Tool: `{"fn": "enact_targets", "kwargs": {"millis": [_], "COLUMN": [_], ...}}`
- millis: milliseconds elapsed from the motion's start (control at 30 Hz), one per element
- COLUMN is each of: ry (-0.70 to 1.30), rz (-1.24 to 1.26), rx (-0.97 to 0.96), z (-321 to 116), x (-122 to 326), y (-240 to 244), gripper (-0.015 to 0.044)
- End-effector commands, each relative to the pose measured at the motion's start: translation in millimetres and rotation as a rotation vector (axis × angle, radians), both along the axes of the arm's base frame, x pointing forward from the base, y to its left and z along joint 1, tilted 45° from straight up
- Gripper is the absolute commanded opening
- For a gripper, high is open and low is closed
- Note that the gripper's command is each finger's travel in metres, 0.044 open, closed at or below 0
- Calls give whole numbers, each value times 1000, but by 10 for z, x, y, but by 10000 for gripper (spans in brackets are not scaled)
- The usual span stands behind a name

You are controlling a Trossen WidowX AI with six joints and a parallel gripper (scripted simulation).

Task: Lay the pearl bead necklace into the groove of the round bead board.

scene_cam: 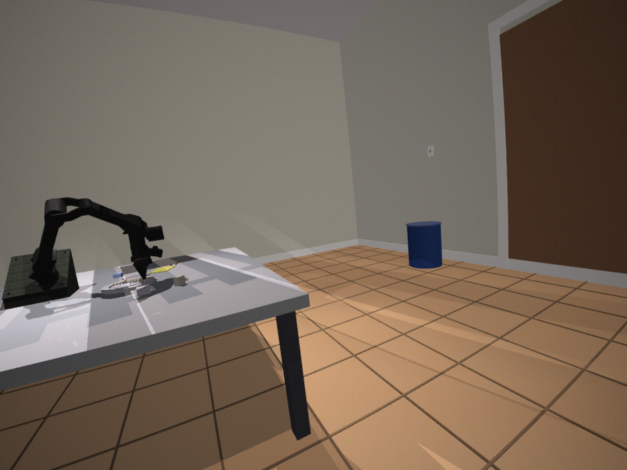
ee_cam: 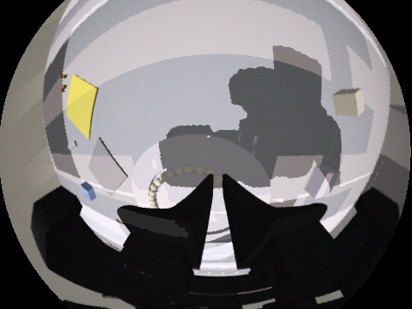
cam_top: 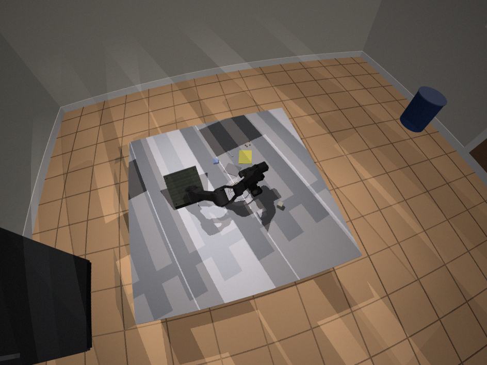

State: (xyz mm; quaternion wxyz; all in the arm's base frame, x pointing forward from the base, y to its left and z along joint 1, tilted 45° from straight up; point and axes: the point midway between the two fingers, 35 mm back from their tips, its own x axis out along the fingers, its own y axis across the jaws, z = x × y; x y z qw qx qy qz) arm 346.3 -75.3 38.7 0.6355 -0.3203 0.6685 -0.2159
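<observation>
The pearl bead necklace curves along the left and far part of the round bead board, seen in the wrist view. My gripper is shut on the necklace, low over the board, with beads right at the fingertips. From there the beads run left in an arc and bend back toward the arm. The rest of the necklace is hidden behind the left finger. The right part of the board shows no beads in the wrist view. Whether the beads sit down in the groove I cannot tell.
A yellow square, a grey flat square, a blue block and small brown pieces lie left of the board in the wrist view. A pale block and a beige block are to its right.
</observation>
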Motion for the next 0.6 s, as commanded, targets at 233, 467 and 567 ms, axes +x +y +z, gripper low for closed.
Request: {"fn": "enact_targets", "kwargs": {"millis": [233,467,567], "ry": [-4,-4,-4], "rz": [1,1,1], "rx": [1,1,1], "z": [-13,-13,-10], "x": [10,10,10], "y": [-29,-29,-27], "gripper": [79,262,341]}}
